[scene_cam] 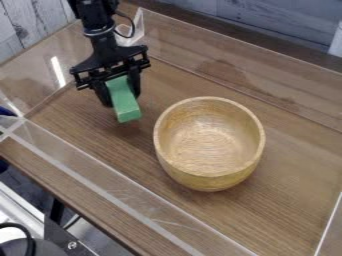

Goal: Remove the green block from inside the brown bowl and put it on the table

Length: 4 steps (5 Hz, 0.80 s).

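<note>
My black gripper (pixel 115 85) is shut on the green block (pixel 124 102), which hangs tilted just above the table (pixel 94 150), left of the brown bowl (pixel 210 142). The block's lower end is near or touching the tabletop; I cannot tell which. Nothing lies inside the round tan bowl, which stands right of centre. The arm reaches down from the upper left.
Clear acrylic walls (pixel 80 175) run along the table's front and left edges. A further acrylic wall lines the back right edge (pixel 267 45). Bare wood-grain surface lies between the bowl and the front wall.
</note>
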Motion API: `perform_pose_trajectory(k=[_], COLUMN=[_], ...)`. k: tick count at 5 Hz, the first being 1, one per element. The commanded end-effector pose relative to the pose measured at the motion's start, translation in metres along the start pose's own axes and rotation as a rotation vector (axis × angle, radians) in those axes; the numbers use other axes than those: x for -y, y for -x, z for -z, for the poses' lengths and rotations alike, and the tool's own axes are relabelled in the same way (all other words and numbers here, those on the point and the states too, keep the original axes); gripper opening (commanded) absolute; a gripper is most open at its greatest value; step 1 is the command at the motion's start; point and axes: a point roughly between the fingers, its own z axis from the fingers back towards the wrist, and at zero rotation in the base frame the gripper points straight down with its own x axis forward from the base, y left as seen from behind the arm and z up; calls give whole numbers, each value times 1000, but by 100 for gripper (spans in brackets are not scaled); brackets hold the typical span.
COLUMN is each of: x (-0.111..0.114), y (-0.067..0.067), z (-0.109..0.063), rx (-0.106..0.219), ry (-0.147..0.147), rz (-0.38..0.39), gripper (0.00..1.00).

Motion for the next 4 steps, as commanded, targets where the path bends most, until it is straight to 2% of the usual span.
perform_pose_trajectory(k=[1,4], x=[7,4], y=[-3,-7], z=[-9,4], rx=[30,49], ry=[14,-9], rz=[19,30], gripper=[0,0])
